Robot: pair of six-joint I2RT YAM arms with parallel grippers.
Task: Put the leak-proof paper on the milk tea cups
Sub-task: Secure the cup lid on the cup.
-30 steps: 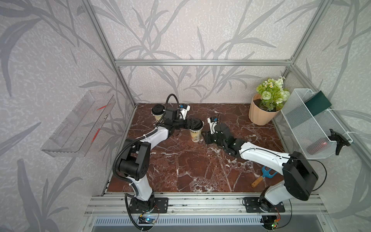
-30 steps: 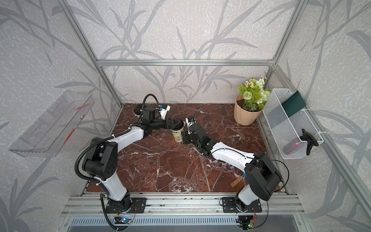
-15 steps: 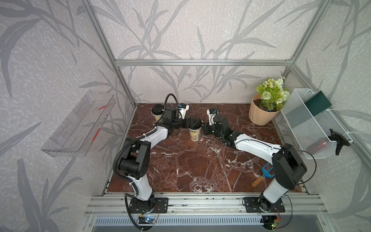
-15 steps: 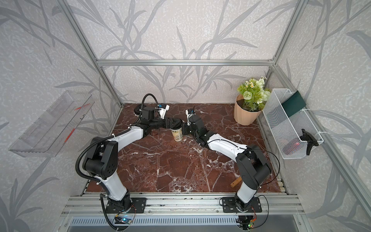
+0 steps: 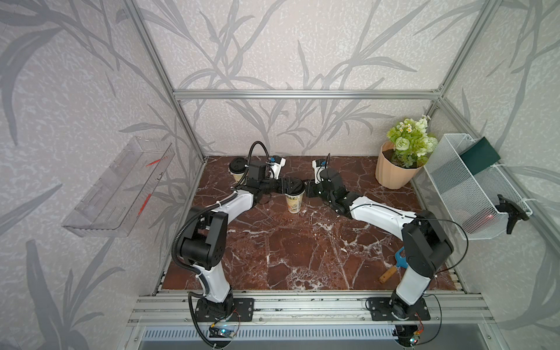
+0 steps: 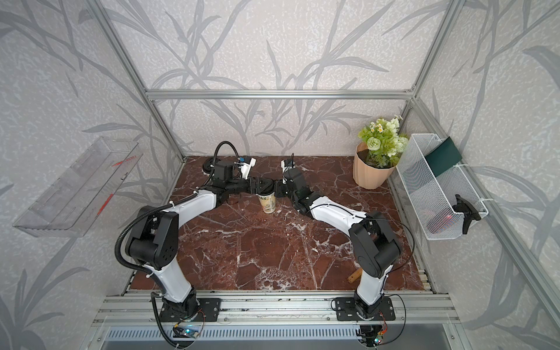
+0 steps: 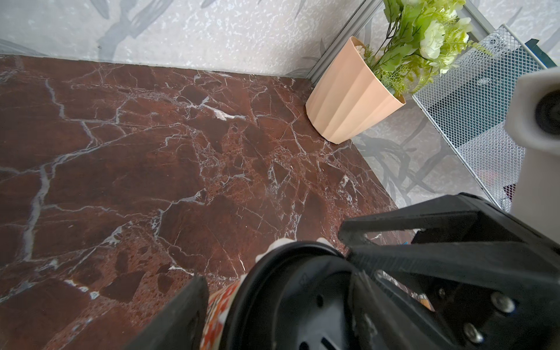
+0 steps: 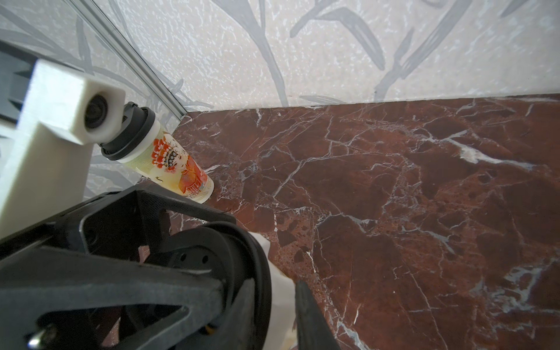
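In the far-left corner of the bench (image 5: 288, 242), the corner cup (image 8: 169, 160) stands upright with its own dark cap on, as it did a second ago. Whether a paper lies under that cap I cannot tell. The left claw (image 5: 295, 186) has kept its post over the centre cup (image 5: 293, 203), closed to either side of the black lid (image 7: 303, 288) resting on that cup's mouth. A sliver of printed cup wall shows between its visible finger (image 7: 181, 312) and the lid's rim, so it looks like a firm hold on the cup below the lid. White crimped edges of the leak-proof paper (image 7: 281, 244) peep out from under the lid, so this disc seems to lie across the mouth, trapped beneath. The real change is on the right. The right claw (image 5: 306, 189), a second ago lower and to the near right of the cup, has swung up against the lid's right edge. Whether it now pinches the rim is hidden. My reading is that the paper is already on this cup, the lid is being steadied or pressed home, and the papering is nearly done.
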